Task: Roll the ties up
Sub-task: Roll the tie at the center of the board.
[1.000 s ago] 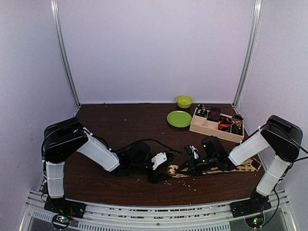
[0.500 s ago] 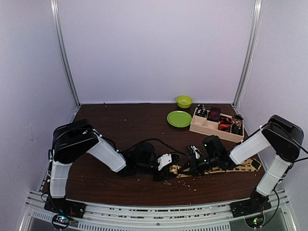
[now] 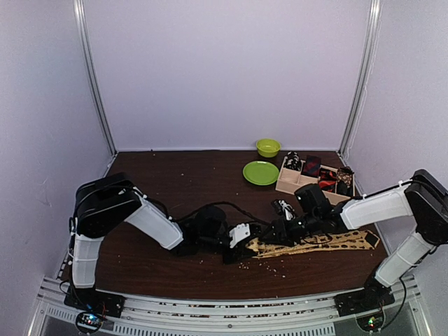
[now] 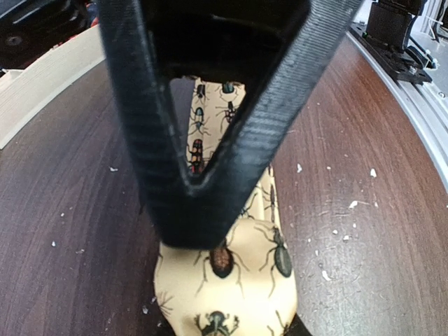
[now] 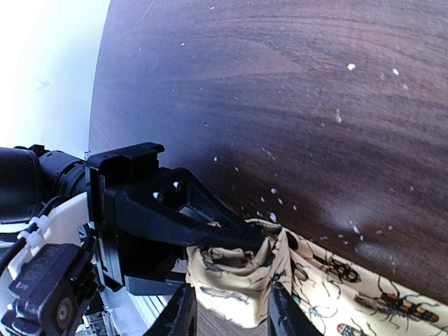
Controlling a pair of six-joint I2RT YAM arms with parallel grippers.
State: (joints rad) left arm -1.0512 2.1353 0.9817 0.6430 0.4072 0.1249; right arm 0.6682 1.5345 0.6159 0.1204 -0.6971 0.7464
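Note:
A long tan tie (image 3: 315,243) printed with dark beetles lies flat along the front of the table, its left end bunched into a small roll (image 5: 238,280). My left gripper (image 3: 241,241) is shut on that rolled end. In the left wrist view its black upper finger (image 4: 196,210) presses down on the tie (image 4: 245,294). My right gripper (image 5: 227,316) stands open, its two fingers on either side of the roll and facing the left gripper. Seen from above, the right gripper (image 3: 283,229) sits just right of the left one.
At the back right stands a tan wooden tray (image 3: 302,189). It holds small rolled ties: a black-white one (image 3: 292,162), a dark one (image 3: 310,166) and a red one (image 3: 327,180). A green plate (image 3: 260,173) and a green bowl (image 3: 267,147) lie behind. Crumbs dot the table.
My left gripper slid right to the tie's end and closed on it. My right gripper let go and opened. The tie now lies straighter.

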